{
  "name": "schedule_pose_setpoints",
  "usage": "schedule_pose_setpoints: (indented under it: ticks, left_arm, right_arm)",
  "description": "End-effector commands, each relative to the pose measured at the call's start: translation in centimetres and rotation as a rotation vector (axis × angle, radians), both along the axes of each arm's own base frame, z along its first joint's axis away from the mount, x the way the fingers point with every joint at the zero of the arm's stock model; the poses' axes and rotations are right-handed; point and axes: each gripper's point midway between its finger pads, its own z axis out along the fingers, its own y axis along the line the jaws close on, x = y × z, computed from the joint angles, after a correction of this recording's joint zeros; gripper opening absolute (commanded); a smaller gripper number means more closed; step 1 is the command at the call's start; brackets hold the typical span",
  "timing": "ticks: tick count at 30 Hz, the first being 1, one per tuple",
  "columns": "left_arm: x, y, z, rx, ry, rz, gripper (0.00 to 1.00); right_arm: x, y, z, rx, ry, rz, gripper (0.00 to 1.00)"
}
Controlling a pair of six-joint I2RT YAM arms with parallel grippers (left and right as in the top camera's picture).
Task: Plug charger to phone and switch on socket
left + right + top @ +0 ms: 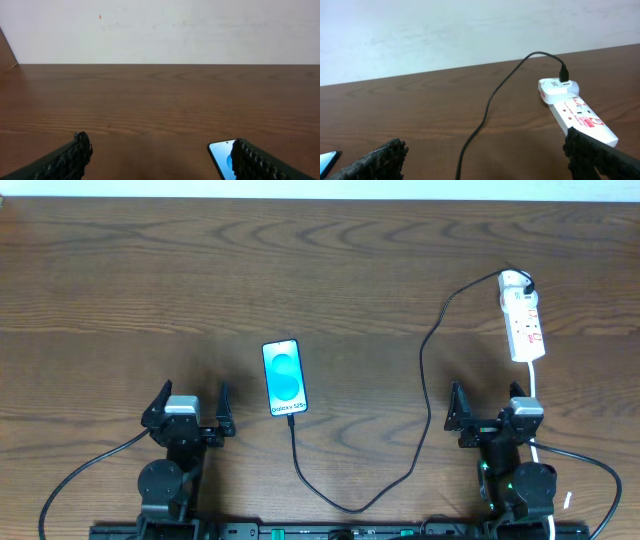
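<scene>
**Table** (100, 280): dark brown wood with a visible grain. Its far edge meets a pale wall (160, 30). The widest open room lies at the left and across the far half.

**Left gripper** (193, 405): sits near the front edge. The jaws are spread wide and grasp nothing. It has two black fingers (70, 160) with ribbed pads, and bare wood lies ahead of them.

**Phone** (285, 377): one unit, a slim rectangle lying flat and face up. It is just right of the left gripper and slightly farther out, not touching it. The screen is bright blue with two pale circles.

**Charger** (425, 380): one thin black cable. Its tip meets the phone's near short edge. The cable loops toward the front edge, rises between the phone and the right gripper, then bends right to the socket's far end.

**Right gripper** (487, 408): jaws are spread wide and empty. The charger passes close on its left without touching it.

**Socket** (523, 320): one narrow white plastic strip with red markings, near the table's right edge and ahead of the right gripper. A black plug sits at its far end. A white lead (535, 390) leaves the near end. The switch position cannot be read.
</scene>
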Motion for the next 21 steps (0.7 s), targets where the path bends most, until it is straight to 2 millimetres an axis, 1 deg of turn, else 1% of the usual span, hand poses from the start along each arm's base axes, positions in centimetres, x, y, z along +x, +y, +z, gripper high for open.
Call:
schedule_pose_setpoints:
  ticks: [1, 21]
  left_arm:
    - [-0.11, 0.64, -1.67, 0.021, 0.052, 0.032, 0.91]
    - [-0.11, 0.64, -1.67, 0.021, 0.052, 0.032, 0.91]
  right_arm:
    - [-0.04, -0.15, 0.05, -0.022, -0.005, -0.009, 0.99]
    - [-0.03, -0.33, 0.07, -0.051, -0.008, -0.018, 0.99]
